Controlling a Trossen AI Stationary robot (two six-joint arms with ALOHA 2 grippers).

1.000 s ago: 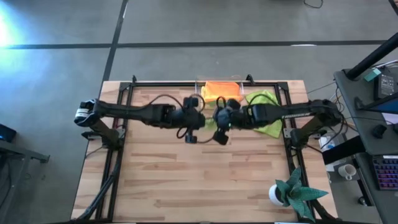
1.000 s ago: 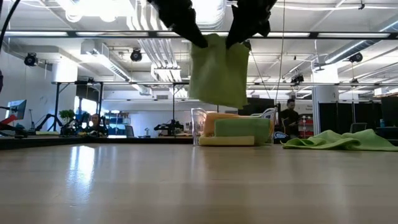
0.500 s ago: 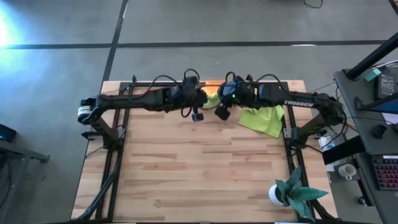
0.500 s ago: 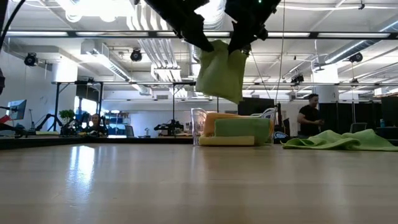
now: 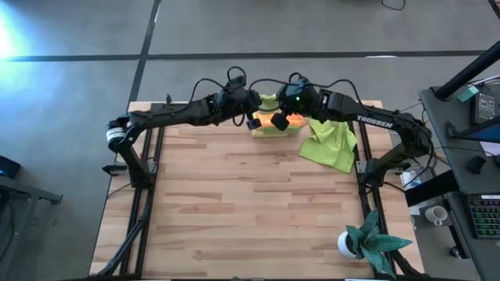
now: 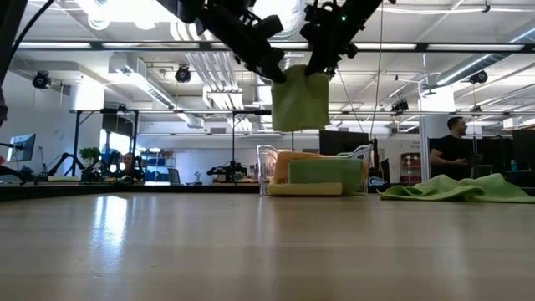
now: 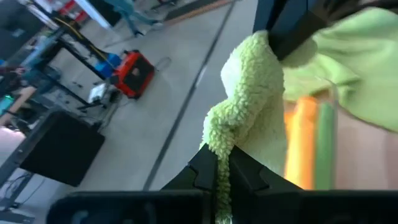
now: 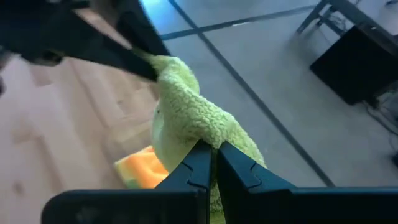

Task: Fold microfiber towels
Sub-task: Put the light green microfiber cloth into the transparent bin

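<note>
Lime green towel (image 6: 301, 102) is hanging folded at upper centre of the low view, over the bin (image 6: 269, 170), with left tool (image 6: 277, 71) and right tool (image 6: 319, 67) each clamping a top corner

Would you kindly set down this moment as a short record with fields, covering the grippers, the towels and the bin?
left gripper: shut on one top corner of the held green towel
right gripper: shut on the other top corner
held green towel: folded, hanging in the air above the bin
bin: clear, at the table's far edge, holding an orange towel and a green towel
loose green towel: unfolded, lying on the table beside the bin
plant: near right corner, apart from the work
</note>
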